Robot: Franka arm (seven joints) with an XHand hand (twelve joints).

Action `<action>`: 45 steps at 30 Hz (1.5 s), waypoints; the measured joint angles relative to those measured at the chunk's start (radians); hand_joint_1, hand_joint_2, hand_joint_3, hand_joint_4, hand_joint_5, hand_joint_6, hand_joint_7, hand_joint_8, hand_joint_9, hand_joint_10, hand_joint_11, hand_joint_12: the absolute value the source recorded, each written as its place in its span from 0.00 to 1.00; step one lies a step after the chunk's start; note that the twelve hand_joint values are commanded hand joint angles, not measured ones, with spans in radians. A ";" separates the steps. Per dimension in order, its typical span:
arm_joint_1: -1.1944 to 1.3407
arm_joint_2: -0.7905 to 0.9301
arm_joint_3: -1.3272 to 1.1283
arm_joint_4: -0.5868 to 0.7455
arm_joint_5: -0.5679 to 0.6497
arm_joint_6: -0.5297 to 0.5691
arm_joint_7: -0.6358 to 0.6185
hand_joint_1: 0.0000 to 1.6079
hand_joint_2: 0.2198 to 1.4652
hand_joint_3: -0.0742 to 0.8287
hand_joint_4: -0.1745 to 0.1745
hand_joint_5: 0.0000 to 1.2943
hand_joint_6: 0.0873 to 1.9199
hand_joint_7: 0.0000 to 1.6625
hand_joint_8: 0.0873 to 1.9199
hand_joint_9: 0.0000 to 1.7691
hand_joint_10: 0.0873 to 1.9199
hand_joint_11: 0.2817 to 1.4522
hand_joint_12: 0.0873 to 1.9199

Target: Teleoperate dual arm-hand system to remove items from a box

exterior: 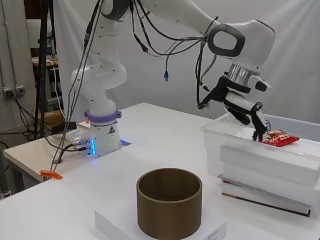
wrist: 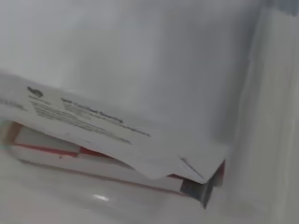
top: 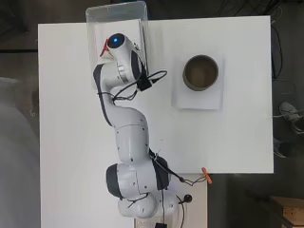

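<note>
Arm over clear box (top: 93, 28), brown cylinder (top: 201, 72) apart

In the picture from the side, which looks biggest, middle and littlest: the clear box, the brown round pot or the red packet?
1. clear box, though the picture's edge cuts it off
2. brown round pot, which stands nearer the camera, so it may look larger than it is
3. red packet, plainly the littlest

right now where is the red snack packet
In the side view the red snack packet sits at the right, inside the clear plastic box, at the fingertips of the black and white hand. Overhead, only its red edge shows beside the arm.
</note>
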 joint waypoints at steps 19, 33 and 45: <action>0.062 0.184 0.030 0.309 -0.004 -0.157 0.241 0.10 0.57 0.08 0.91 0.36 0.00 0.27 0.00 0.27 0.00 0.15 0.00; 0.097 0.257 0.035 0.340 -0.124 -0.271 0.223 0.12 0.56 0.08 0.96 0.36 0.00 0.26 0.00 0.26 0.00 0.17 0.00; 0.092 0.148 0.031 0.191 -0.098 -0.129 0.243 0.49 0.68 0.08 0.81 0.65 0.25 0.67 0.75 0.72 0.80 0.45 0.74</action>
